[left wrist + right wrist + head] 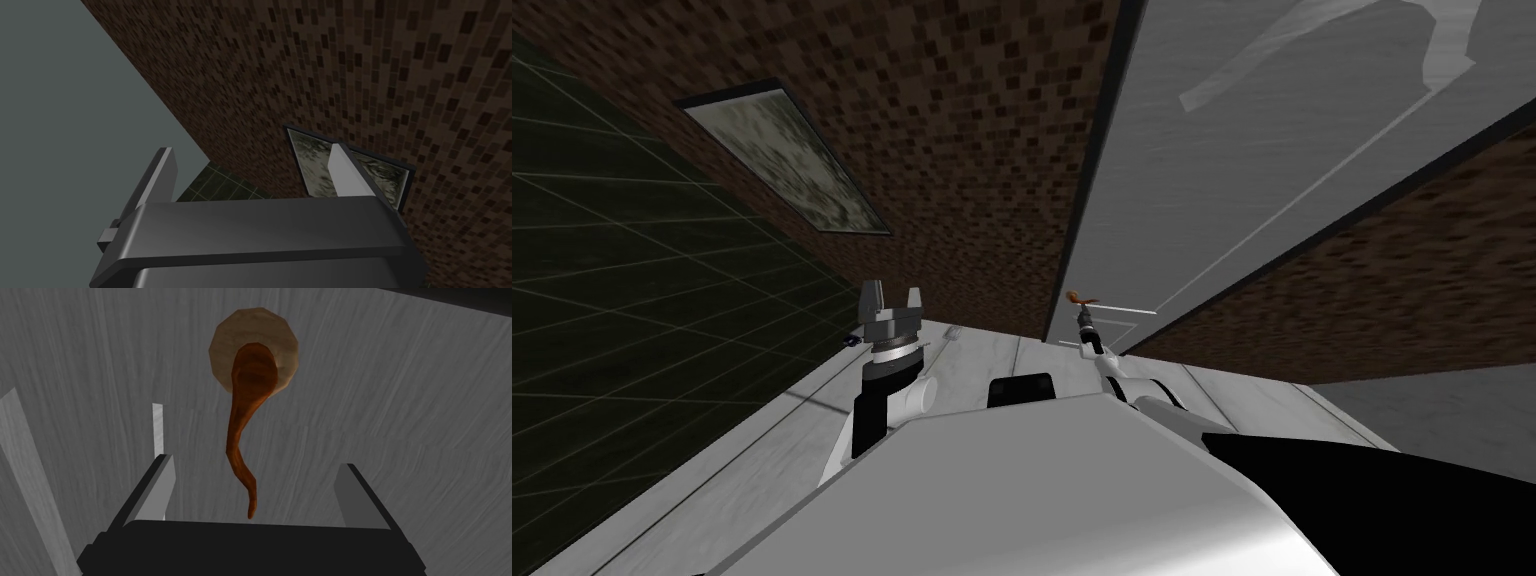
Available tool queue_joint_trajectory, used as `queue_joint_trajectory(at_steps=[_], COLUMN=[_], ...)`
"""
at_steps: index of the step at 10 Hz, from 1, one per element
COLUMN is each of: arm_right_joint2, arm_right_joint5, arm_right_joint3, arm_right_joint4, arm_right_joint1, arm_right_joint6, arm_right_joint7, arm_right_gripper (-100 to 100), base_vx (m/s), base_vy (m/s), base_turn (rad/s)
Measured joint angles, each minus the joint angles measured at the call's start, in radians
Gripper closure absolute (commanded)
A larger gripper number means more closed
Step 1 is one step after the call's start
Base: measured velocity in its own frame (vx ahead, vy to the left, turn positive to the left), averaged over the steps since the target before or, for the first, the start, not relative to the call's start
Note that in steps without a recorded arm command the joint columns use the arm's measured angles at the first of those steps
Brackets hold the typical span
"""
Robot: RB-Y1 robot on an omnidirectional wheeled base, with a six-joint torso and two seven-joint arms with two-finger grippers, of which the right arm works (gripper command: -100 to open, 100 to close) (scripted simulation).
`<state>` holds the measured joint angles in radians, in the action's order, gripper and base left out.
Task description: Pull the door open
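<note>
Door (1272, 150), its brown handle (240, 433) between parted fingers of right gripper (253, 464); left gripper (251, 150) parted

Grey, streaked door (400, 413); reddish-brown lever handle (252, 375) on a tan rosette (287, 343); brown, dark-speckled mosaic wall (962, 120).

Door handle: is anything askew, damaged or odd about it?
Nothing stands out. The brown handle sits whole on its round plate on the grey door; the open right gripper straddles its tip without touching.
</note>
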<state>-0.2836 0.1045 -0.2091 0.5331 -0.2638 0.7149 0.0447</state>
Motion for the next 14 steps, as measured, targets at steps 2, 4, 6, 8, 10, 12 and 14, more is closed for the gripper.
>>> queue_joint_trajectory(at_steps=[2,4,6,8,10,12,14], arm_right_joint2=[-0.028,-0.054,-0.064,-0.064,-0.063,-0.062,-0.072], arm_right_joint5=[0.008,0.014,0.017,0.018,0.017,0.017,0.011], arm_right_joint3=[-0.010,-0.018,-0.021,-0.022,-0.021,-0.021,-0.010], arm_right_joint4=[-0.043,-0.051,-0.045,-0.045,-0.047,-0.048,-0.049], arm_right_joint1=[0.002,0.018,0.026,0.025,0.026,0.028,0.027], arm_right_joint6=[0.032,0.043,0.041,0.042,0.041,0.040,0.047], arm_right_joint7=[0.021,0.041,0.050,0.051,0.050,0.050,0.066], arm_right_gripper=[-100,-100,100,100,100,100,100], base_vx=[0.197,0.186,0.034,-0.025,-0.012,-0.054,-0.175], base_vy=[-0.020,-0.044,-0.011,0.007,0.002,-0.010,-0.048], base_turn=[0.153,0.076,0.002,-0.003,0.000,0.038,0.094])
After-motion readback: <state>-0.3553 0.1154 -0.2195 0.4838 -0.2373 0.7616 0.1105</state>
